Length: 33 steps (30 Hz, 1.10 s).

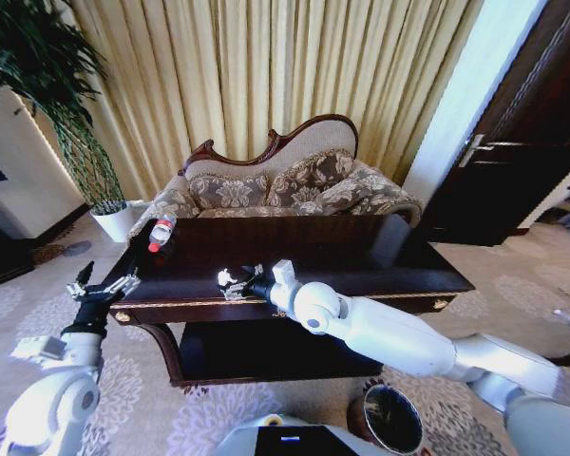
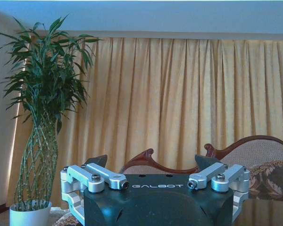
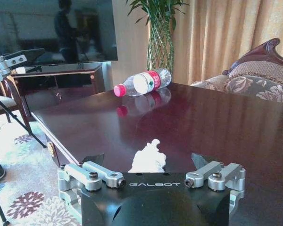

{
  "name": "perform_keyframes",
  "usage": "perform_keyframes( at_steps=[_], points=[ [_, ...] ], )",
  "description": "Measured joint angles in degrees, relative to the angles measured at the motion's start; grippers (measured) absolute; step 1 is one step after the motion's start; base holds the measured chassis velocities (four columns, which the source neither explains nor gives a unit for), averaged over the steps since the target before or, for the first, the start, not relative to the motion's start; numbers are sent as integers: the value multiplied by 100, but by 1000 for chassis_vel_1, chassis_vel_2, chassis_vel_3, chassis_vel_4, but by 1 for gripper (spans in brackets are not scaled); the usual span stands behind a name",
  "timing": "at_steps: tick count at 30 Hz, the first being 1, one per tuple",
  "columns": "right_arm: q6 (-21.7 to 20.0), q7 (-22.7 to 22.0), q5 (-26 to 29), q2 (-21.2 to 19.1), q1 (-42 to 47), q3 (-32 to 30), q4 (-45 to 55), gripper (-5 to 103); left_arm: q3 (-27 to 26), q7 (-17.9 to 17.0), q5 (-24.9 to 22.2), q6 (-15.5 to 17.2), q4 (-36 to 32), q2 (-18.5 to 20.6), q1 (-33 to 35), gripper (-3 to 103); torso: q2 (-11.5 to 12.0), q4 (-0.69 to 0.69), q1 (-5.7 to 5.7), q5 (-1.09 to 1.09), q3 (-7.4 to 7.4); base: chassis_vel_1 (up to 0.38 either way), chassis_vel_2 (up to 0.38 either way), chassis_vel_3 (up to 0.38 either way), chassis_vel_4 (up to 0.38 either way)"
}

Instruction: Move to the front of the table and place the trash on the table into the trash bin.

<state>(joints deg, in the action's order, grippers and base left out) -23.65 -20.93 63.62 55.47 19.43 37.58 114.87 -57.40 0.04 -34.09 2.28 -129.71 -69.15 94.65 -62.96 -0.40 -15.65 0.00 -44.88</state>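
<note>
- The right end effector [image 1: 236, 281] is out over the front part of the table [image 1: 361, 249], its fingers apart with a crumpled white paper [image 3: 148, 159] lying on the tabletop between them; whether they touch it cannot be told.
- A clear bottle [image 1: 161, 232] with a red cap lies on its side near the table's far left corner, well apart from the paper.
- The left end effector [image 1: 102, 287] is held up just off the table's left end, fingers apart and gripping nothing.
- The bin [image 1: 389, 418] stands on the carpet in front of the table, low beside the right arm, its mouth open upward.
- A patterned sofa [image 1: 285, 185] sits behind the table, with a potted plant [image 1: 71, 114] to its left.
</note>
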Motion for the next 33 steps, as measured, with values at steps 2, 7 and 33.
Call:
perform_keyframes(
  at_steps=[2, 7, 33],
  points=[
    [0, -15, -4, 45, -20, 24, -28, 100, 3, 0, -1, 2, 4, 6, -6, 100, 0, 0, 0, 0, 0, 0, 0, 0, 0],
    [3, -52, -14, 206, -91, 82, -148, 100, 6, 0, -6, 6, 13, 7, 1, 100, 0, 0, 0, 0, 0, 0, 0, 0, 0],
    [46, -312, -30, 528, -370, 337, -304, 19, -92, 27, -70, -76, 115, -14, 9, 100, 0, 0, 0, 0, 0, 0, 0, 0, 0]
  ],
)
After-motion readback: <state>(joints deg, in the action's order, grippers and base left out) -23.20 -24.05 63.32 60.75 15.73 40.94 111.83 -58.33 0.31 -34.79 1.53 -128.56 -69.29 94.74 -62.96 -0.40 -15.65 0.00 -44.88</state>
